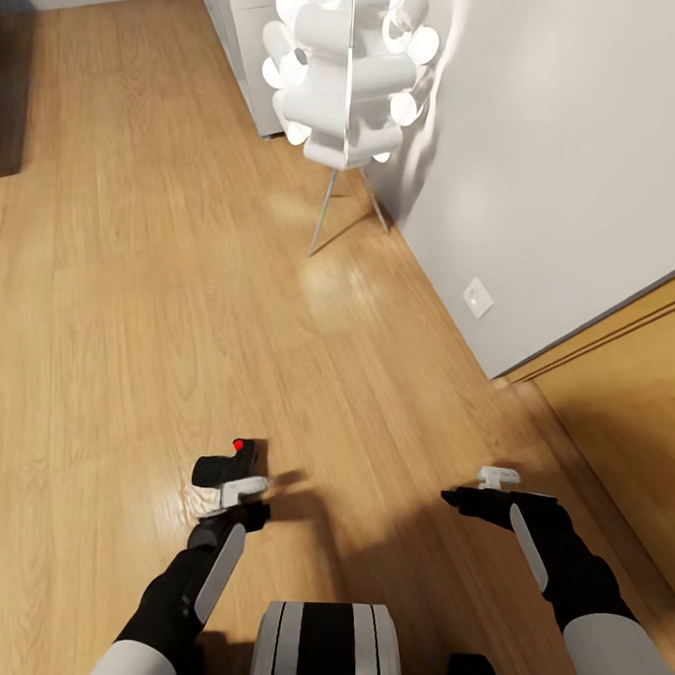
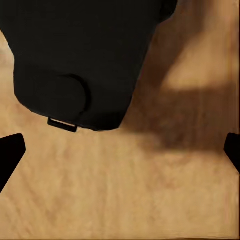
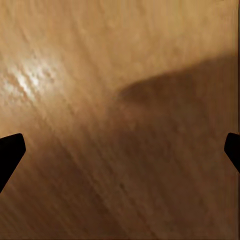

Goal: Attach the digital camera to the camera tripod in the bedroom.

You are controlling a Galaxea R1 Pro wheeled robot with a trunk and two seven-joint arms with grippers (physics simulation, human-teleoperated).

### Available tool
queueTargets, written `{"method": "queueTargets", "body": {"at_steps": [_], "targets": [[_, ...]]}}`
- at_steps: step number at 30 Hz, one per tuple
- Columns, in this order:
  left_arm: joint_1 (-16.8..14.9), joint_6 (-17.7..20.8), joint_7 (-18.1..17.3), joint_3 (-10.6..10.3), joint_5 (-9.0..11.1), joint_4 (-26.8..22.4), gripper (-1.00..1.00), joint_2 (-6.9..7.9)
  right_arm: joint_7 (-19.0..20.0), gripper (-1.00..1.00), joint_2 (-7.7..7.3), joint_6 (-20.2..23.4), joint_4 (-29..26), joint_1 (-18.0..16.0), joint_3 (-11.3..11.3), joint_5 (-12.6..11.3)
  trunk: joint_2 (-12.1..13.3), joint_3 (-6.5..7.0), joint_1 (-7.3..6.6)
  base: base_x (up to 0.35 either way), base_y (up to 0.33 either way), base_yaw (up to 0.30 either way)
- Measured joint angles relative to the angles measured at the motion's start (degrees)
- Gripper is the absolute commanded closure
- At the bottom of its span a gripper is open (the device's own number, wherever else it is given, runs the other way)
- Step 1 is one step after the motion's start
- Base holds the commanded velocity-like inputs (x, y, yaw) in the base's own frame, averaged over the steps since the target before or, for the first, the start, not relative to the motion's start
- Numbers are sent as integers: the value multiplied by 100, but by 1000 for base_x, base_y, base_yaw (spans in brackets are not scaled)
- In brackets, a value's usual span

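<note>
The digital camera [image 1: 224, 464], small and black with a red round button on top, sits low over the light wood floor [image 1: 134, 301]. My left gripper [image 1: 233, 486] is right behind it. In the left wrist view the camera [image 2: 75, 60] lies just beyond the fingertips [image 2: 10, 152], which stand wide apart with only floor between them, so the left gripper is open. Whether the camera rests on the floor I cannot tell. My right gripper [image 1: 465, 497] hovers open over bare floor, its fingertips [image 3: 10, 150] far apart. The camera tripod is out of view.
A white lamp [image 1: 351, 75] made of round shades stands on thin metal legs ahead by the grey wall [image 1: 557, 170], which carries a white socket [image 1: 478, 297]. A white cabinet [image 1: 241, 32] stands behind the lamp. A wooden panel [image 1: 617, 406] runs along the right.
</note>
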Motion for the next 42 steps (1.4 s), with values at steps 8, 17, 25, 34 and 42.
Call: {"method": "queueTargets", "body": {"at_steps": [8,17,25,34,42], "targets": [[0,0,24,-923,-18,83,-100,33,-13,-100,-27,-42,11,0,-12,16,0,0,0,0,0,0],[1,0,57,-961,-24,112,-100,56,-14,-100,-39,-41,18,0,-7,15,0,0,0,0,0,0],[0,6,70,-926,-15,123,-100,102,-14,-100,-33,-41,20,0,-4,11,0,0,0,0,0,0],[0,9,72,-559,16,132,-100,290,-38,-100,-21,-55,83,0,-6,-31,0,0,0,0,0,0],[0,9,60,-318,13,209,-100,315,-45,-100,-19,-58,105,0,-15,-38,0,0,0,0,0,0]]}}
